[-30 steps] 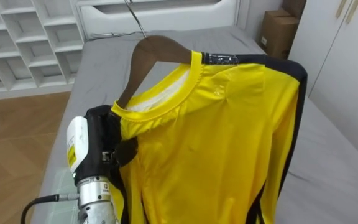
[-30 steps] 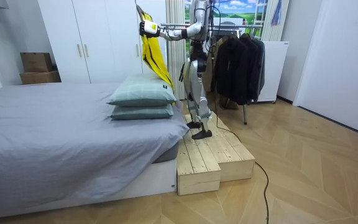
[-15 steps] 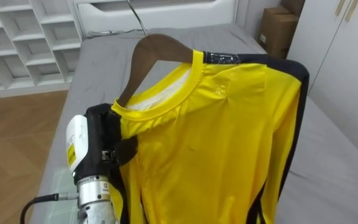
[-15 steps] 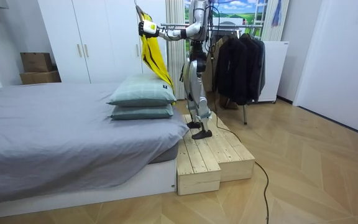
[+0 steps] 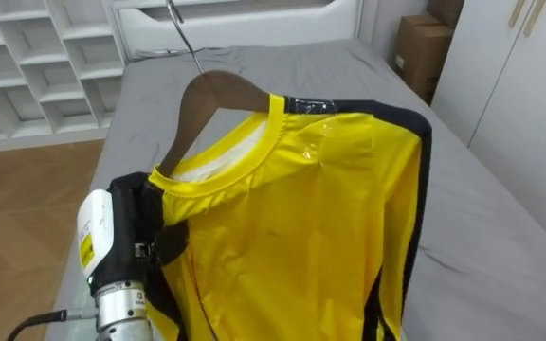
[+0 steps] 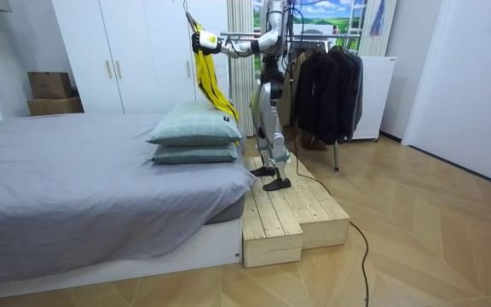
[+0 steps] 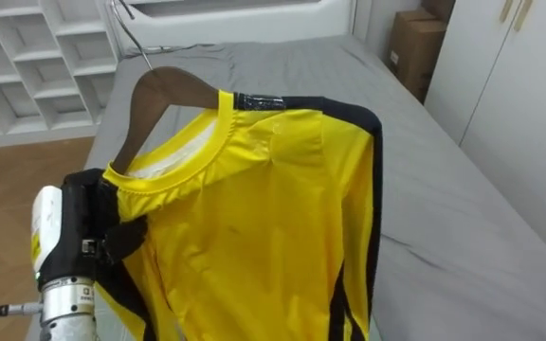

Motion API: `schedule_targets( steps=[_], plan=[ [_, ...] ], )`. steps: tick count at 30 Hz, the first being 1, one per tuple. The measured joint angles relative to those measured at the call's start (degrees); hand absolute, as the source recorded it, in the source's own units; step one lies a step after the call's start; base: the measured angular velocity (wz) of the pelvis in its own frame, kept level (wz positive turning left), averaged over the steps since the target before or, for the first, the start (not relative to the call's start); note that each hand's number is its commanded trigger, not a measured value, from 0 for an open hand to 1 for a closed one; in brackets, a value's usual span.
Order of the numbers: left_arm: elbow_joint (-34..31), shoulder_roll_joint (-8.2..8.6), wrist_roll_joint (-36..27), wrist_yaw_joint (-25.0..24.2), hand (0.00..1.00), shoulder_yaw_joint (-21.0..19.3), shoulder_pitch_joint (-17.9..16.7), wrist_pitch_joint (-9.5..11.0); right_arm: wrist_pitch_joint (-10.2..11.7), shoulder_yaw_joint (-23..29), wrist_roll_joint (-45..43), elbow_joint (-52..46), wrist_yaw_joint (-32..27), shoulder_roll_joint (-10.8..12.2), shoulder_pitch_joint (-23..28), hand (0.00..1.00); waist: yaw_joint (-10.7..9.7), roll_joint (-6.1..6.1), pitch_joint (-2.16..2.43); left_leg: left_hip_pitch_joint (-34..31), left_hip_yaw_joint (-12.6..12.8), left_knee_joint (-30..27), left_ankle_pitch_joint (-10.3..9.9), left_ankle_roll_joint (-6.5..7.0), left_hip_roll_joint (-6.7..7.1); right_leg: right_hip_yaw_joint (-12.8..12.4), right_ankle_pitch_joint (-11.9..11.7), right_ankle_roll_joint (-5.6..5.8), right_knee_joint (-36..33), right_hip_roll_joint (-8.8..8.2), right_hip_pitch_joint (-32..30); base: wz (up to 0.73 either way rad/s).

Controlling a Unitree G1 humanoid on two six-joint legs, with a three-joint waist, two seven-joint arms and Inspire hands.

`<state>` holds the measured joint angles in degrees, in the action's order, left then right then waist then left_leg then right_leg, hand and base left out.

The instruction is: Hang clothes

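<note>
A yellow shirt (image 5: 292, 218) with black side stripes hangs on a brown wooden hanger (image 5: 211, 95), whose metal hook (image 5: 180, 24) points up and away. My left hand (image 5: 126, 246) comes in from the lower left. It is shut on the hanger's near shoulder, with its thumb over the yellow cloth. The same hand (image 7: 83, 237) and shirt (image 7: 245, 208) show in the right eye view. In the room view I stand on a wooden platform (image 6: 292, 213) beside the bed. My left hand (image 6: 205, 38) holds the shirt (image 6: 210, 77) out above the pillows (image 6: 193, 128).
A grey bed (image 5: 500, 246) lies under the shirt. White cubby shelves (image 5: 36, 66) stand at far left, with a cardboard box (image 5: 415, 43) and white wardrobe doors (image 5: 529, 95) at right. A rack of dark clothes (image 6: 322, 81) stands behind me.
The shirt and my left hand have shifted left and down in the eye view. In the room view the shirt has swung closer to my body and hangs more edge-on.
</note>
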<state>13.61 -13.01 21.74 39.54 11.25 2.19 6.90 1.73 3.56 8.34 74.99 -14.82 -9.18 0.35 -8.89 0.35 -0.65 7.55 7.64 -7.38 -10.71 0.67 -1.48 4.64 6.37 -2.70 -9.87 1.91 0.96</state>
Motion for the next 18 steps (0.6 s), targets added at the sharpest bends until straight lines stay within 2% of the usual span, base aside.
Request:
schedule_targets(
  steps=[3,7,13,16,18],
  plan=[
    [0.0,-0.03,1.6,0.0,1.0,-0.1,-0.4,0.0,0.0,2.4,-3.4,-2.8,-3.0,-0.5,-0.3,0.0,0.2,-0.32,0.09,-0.3,-0.3,0.0,0.0,0.02,-0.01,0.2,0.0,-0.03,0.0,-0.01,0.0,0.04],
    [0.0,-0.01,1.5,-0.2,1.0,-0.1,-0.7,0.0,0.0,2.9,-7.7,-8.4,-7.0,-0.8,-0.1,0.0,1.1,-0.64,0.29,-0.1,-0.3,0.0,0.0,0.01,-0.09,0.2,0.0,-0.14,0.0,0.11,0.0,0.0],
    [0.0,0.18,2.7,-1.7,1.0,-0.9,-0.7,0.0,0.8,3.7,-18.3,-26.1,-13.3,-0.6,0.3,0.0,1.6,-1.08,0.65,0.1,-0.3,-0.1,0.0,0.01,-0.07,0.2,0.0,-0.14,0.0,0.09,0.1,0.0],
    [-0.3,0.64,5.3,-2.5,1.0,-1.7,-0.7,-1.1,0.8,3.7,-27.6,-37.3,-15.3,-0.1,2.5,0.0,2.0,-1.48,0.9,0.1,-0.1,-0.3,0.0,0.0,-0.08,0.3,0.0,-0.15,0.0,-0.01,0.2,0.0],
    [-0.4,0.64,5.3,-2.8,1.0,-1.7,-0.7,-2.2,0.7,3.4,-30.9,-40.3,-16.1,-0.1,2.8,0.0,2.3,-1.67,0.97,0.2,0.1,-0.3,0.0,0.0,-0.08,0.2,0.0,-0.14,0.0,-0.03,0.2,-0.05]
  ],
)
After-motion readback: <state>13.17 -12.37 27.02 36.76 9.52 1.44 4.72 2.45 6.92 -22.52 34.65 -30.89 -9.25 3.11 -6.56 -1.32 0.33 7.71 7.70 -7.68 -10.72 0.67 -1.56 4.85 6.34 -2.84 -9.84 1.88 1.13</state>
